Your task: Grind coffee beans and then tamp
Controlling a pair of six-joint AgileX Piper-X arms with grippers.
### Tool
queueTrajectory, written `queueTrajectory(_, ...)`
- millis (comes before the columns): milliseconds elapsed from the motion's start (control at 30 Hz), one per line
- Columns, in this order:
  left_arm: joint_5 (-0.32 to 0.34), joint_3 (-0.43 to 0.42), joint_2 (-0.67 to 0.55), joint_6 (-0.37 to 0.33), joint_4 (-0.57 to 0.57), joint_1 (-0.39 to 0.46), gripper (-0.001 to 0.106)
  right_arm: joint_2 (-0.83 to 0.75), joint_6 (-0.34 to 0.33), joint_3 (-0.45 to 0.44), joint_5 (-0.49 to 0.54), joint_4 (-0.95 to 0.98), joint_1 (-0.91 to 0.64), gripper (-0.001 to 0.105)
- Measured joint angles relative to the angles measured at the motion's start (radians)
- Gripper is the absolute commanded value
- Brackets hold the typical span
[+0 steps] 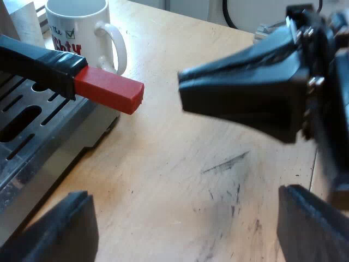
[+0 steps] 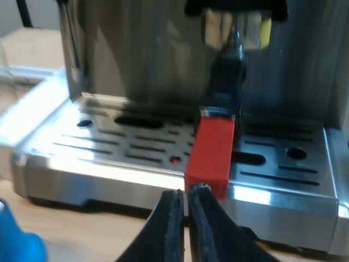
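Mug (image 1: 82,27), well beyond the fingers of the left gripper (image 1: 185,226): printed lettering on its white wall. Small dark letters near the rim, ending perhaps in "he". Green tick in a box just beside them. Larger red letters below, partly covered by the holder's handle (image 1: 43,65); not legible as a word.

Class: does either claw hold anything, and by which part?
Nothing is held. Left claw open; right claw shut, just short of the holder's red handle end.
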Motion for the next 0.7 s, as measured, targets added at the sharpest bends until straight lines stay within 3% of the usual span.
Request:
queueTrajectory(100, 0.000, 0.000, 0.000, 0.000, 0.000, 0.000, 0.070, -0.019, 0.000, 0.000, 0.000, 0.000, 0.002, 0.006)
queueTrajectory(167, 0.000, 0.000, 0.000, 0.000, 0.000, 0.000, 0.070, -0.033, -0.003, 0.000, 0.000, 0.000, 0.000, 0.027)
queueTrajectory(367, 0.000, 0.000, 0.000, 0.000, 0.000, 0.000, 0.070, -0.112, -0.033, 0.000, 0.000, 0.001, 0.000, 0.061)
queueTrajectory(500, 0.000, 0.000, 0.000, 0.000, 0.000, 0.000, 0.070, -0.114, -0.033, 0.000, 0.000, 0.001, 0.000, 0.067)
queueTrajectory(700, 0.000, 0.000, 0.000, 0.000, 0.000, 0.000, 0.070, -0.114, -0.033, 0.000, 0.000, 0.001, 0.000, 0.066)
